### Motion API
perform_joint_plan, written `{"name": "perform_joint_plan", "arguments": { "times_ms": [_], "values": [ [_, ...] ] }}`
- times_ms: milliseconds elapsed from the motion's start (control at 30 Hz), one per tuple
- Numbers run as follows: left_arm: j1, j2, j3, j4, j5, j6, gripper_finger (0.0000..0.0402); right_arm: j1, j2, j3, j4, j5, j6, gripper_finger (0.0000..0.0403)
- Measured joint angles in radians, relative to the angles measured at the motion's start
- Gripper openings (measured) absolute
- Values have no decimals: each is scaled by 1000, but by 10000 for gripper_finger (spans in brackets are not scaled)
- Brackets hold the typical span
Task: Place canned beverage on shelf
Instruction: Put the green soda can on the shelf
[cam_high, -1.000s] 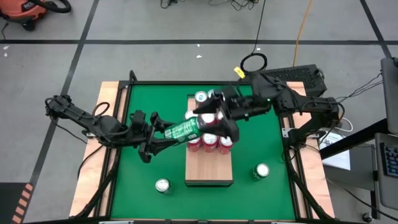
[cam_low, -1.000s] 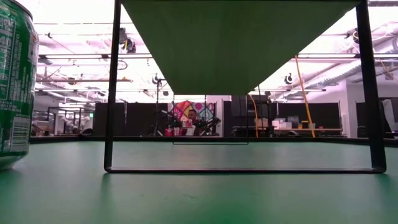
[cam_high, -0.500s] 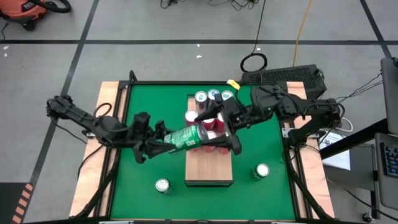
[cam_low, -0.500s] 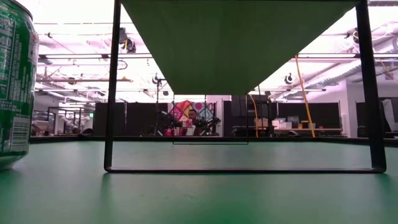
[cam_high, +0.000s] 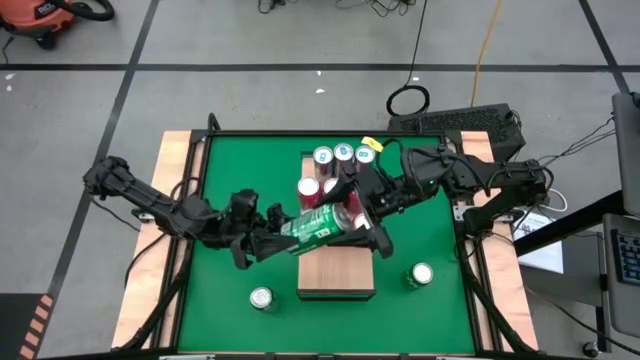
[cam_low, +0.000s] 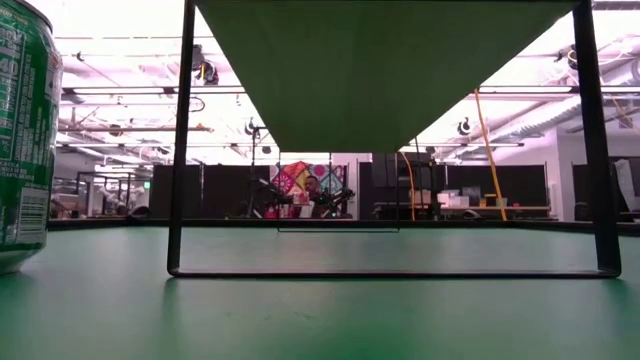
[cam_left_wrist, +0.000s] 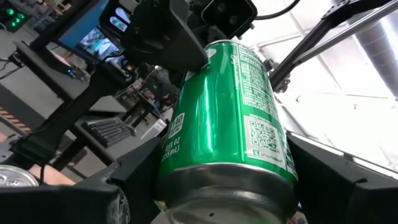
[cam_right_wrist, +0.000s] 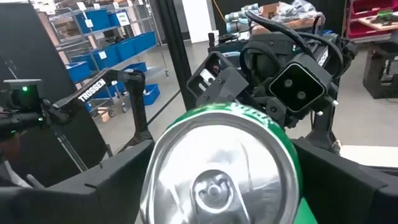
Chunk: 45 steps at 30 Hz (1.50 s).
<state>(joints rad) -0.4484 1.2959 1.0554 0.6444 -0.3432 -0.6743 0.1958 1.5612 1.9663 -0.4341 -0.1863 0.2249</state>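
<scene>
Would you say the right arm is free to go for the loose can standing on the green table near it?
Probably not yet: the right claw sits around one end of the green can with the left claw, though nothing blocks the loose can.

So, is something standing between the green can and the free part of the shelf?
Nothing visible does. The green can lies sideways above the shelf, between the left pincer and the right pincer. The red cans stand farther back; the near end is bare.

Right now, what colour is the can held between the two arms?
Green, with white print; the can shows best in the left wrist view.
</scene>
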Motion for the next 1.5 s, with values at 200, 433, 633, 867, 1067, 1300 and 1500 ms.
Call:
{"name": "perform_joint_plan", "arguments": {
  "times_ms": [200,433,633,867,1067,1300,1500],
  "values": [
    [0,20,0,25,-1,0,288,15,0,0,-23,2,6,309],
    [-1,20,0,24,1,10,288,15,0,0,-27,-6,41,311],
    [-4,21,0,1,-17,12,302,15,-2,0,-38,-23,55,313],
    [-4,20,2,-4,-110,43,362,17,-15,-3,-94,-37,153,306],
    [-5,12,2,-7,-150,45,378,26,-31,-2,-168,-25,193,305],
    [1,-48,2,-42,-197,140,379,81,-32,-2,-195,-27,246,305],
    [1,-138,2,-200,-216,163,379,122,-32,-2,-199,33,271,305]
  ]
}}
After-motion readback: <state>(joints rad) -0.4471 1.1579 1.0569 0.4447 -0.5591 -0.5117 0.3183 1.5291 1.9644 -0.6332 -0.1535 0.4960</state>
